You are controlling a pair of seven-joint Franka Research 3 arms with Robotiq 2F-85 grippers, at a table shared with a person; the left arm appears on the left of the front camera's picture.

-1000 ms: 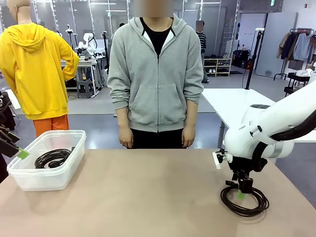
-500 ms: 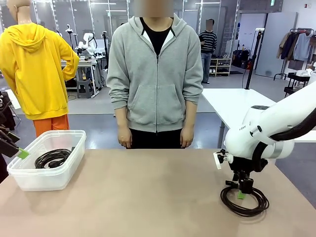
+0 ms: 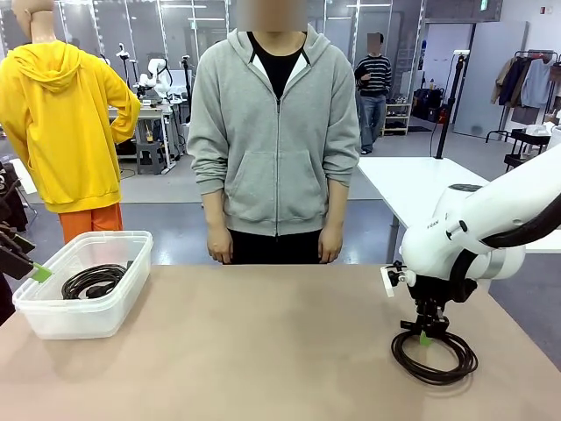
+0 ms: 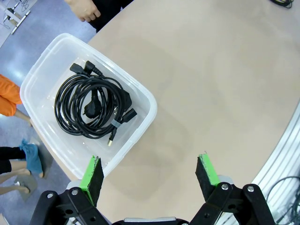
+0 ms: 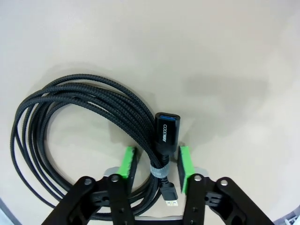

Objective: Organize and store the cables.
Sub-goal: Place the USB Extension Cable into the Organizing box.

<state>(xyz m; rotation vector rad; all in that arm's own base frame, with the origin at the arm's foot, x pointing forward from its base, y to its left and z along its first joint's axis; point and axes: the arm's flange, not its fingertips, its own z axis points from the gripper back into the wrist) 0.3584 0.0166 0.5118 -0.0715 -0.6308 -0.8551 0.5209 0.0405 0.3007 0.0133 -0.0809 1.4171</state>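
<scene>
A coiled black cable point(image 5: 70, 108) with a USB plug and a small tie lies on the table at the right point(image 3: 438, 360). My right gripper point(image 5: 157, 164) stands straight down over it point(image 3: 425, 336), its green pads closing on the tied bundle at the coil's far edge. Other coiled black cables point(image 4: 91, 110) with plug ends lie inside a clear plastic box point(image 4: 145, 101) at the table's left point(image 3: 88, 241). My left gripper point(image 4: 150, 171) hangs open and empty above the table beside that box, showing at the left edge in the front view point(image 3: 26, 263).
A person in a grey hoodie point(image 3: 276, 132) stands at the far edge, hands hanging at the sides. The tan tabletop point(image 3: 263, 351) stretches bare between the box and the coil. A white table point(image 3: 412, 184) stands behind on the right.
My right gripper's jaws closed in on the tied section of the cable while the arm stayed over the coil. The left arm and the box have not moved.
</scene>
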